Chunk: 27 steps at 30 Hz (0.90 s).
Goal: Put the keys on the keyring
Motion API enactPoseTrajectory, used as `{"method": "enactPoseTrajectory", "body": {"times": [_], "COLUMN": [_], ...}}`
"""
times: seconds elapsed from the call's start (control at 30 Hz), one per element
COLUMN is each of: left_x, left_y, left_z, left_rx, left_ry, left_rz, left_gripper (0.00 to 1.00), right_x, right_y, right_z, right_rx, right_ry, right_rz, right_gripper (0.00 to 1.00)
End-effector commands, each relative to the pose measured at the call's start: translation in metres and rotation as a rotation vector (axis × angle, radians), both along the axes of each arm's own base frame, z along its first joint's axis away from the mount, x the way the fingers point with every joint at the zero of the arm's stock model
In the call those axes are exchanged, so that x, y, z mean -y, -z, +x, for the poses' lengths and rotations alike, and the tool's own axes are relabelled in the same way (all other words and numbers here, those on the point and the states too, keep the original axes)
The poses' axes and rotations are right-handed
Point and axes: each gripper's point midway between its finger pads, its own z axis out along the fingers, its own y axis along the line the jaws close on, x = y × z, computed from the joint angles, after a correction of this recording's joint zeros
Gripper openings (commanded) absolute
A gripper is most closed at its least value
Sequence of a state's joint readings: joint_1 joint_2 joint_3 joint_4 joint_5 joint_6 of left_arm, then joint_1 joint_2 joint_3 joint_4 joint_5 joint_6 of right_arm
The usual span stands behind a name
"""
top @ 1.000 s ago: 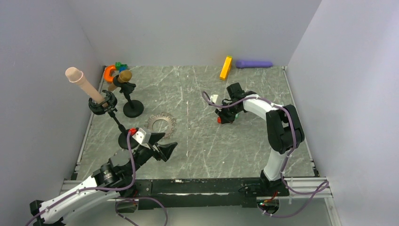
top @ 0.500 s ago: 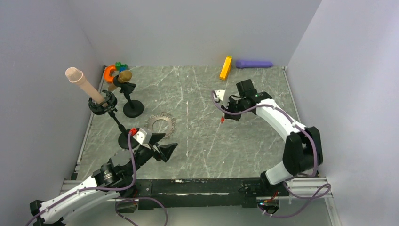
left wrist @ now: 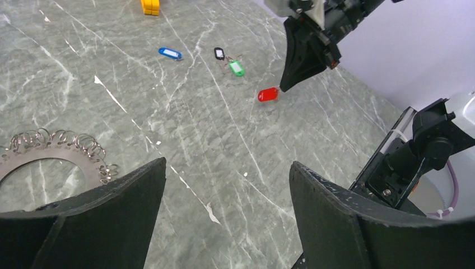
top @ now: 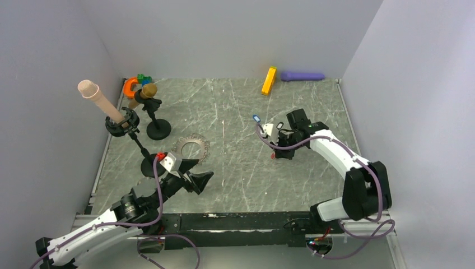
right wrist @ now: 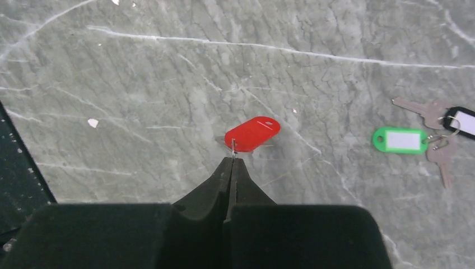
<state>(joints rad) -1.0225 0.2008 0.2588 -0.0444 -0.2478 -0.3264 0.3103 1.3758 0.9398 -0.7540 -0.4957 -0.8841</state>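
The right tool (right wrist: 232,163) had its two black fingers pressed together, with no gap between them. At their tip was the thin wire loop of the red key tag (right wrist: 253,133), which they seemed to pinch. Well to the right on the grey marbled surface (right wrist: 112,67) lay the green key tag (right wrist: 400,140) and the black key tag (right wrist: 464,120), with small metal keys (right wrist: 417,106) beside them.

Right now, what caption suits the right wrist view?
Right gripper shut on the thin wire loop of the red oblong plastic key tag.
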Motion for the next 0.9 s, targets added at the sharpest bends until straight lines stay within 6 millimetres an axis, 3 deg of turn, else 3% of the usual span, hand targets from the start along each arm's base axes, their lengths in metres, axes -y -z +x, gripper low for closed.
{"method": "enactPoseTrajectory", "body": {"times": [0.0,0.33,0.7,0.87], "left_x": [0.006,-0.001,-0.009,-0.01], "left_y": [-0.011,-0.004,-0.001,-0.002], "left_z": [-0.004,-0.007,-0.009,-0.01], "left_rx": [0.004,-0.034,-0.038,-0.036], "left_ry": [0.03,0.017,0.004,0.003], "left_rz": [-0.062,-0.068,-0.081,-0.091], "left_gripper": [0.88,0.9,0.91,0.91], "right_x": [-0.009,-0.048,-0.075,-0.083], "right_y": [0.018,0.038,0.05,0.039], "right_z": [0.02,0.051,0.054,0.047], "right_rx": [0.001,-0.041,-0.11,-0.136], "right_ry": [-0.016,-0.057,-0.055,-0.079], "right_rz": [0.01,0.015,0.031,0.078], "right_gripper": [0.0,0.0,0.0,0.0]}}
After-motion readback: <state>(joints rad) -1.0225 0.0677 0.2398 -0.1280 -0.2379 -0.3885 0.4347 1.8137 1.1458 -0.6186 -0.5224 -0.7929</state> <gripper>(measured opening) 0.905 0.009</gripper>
